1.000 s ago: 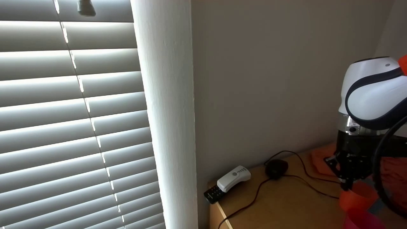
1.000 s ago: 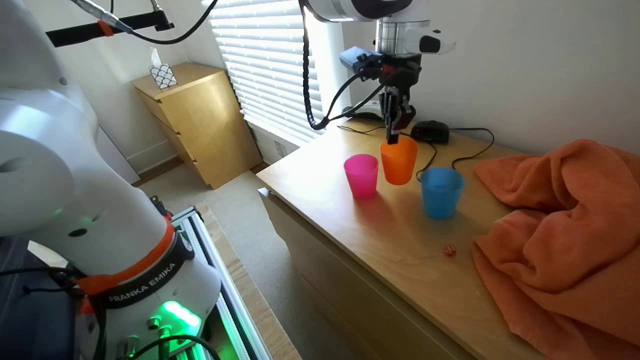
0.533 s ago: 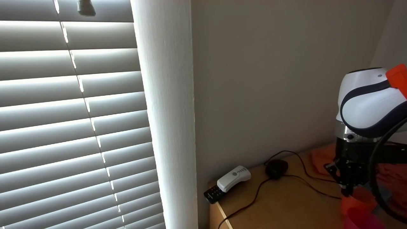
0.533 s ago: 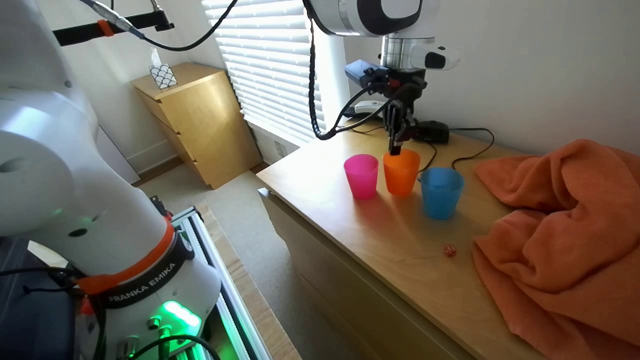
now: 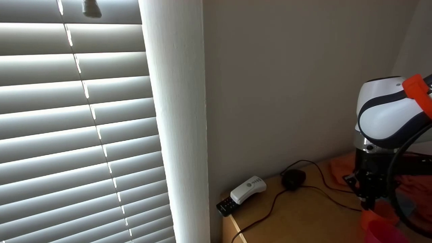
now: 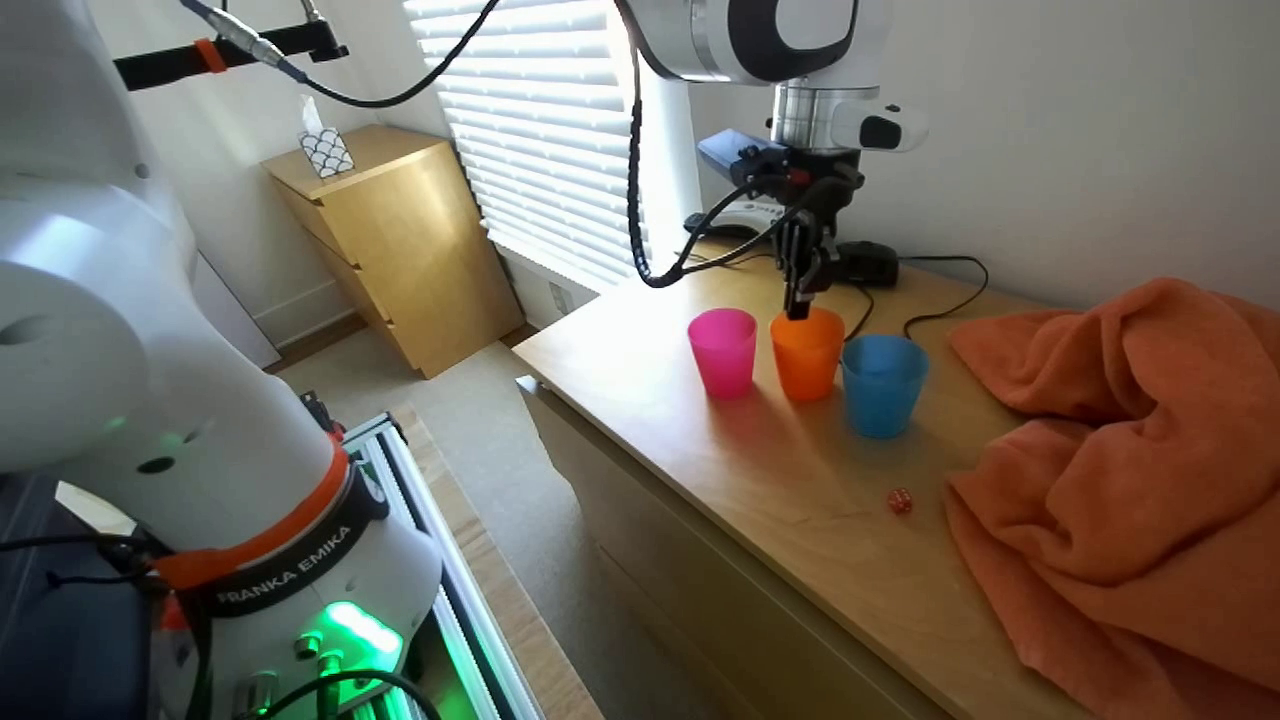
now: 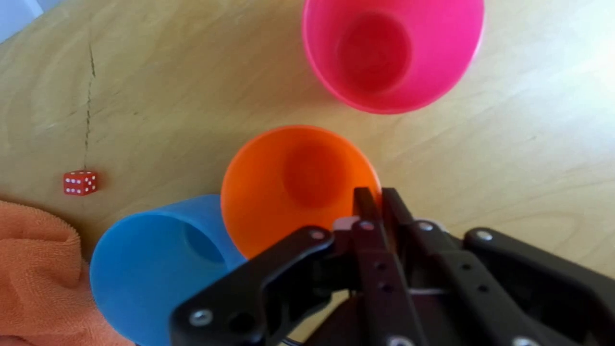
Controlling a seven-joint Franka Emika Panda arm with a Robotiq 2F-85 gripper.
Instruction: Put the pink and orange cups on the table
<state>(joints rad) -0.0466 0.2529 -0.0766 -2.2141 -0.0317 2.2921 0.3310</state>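
My gripper (image 6: 797, 306) is opening on the rim of the orange cup (image 6: 806, 365), one finger inside the wall and one outside. The gripper also shows in the wrist view (image 7: 377, 196) and in an exterior view (image 5: 368, 203). The orange cup is upright; in the wrist view (image 7: 288, 192) its inside is bare. I cannot tell whether its base touches the wooden table top (image 6: 640, 345). The pink cup (image 6: 722, 350) stands upright on the table beside it, apart from the gripper; it also shows in the wrist view (image 7: 432, 43).
A blue cup (image 6: 885, 390) stands close beside the orange cup; in the wrist view (image 7: 149, 274) their outlines meet. A red die (image 6: 900, 500) and a crumpled orange towel (image 6: 1130, 470) lie on the table. A black device (image 6: 868, 263) with cables and remotes (image 5: 248, 189) lie near the wall.
The gripper has come down and moved slightly towards the blue cup. The orange cup has moved with it, lower and nearer the blue cup. The pink and blue cups have not moved.
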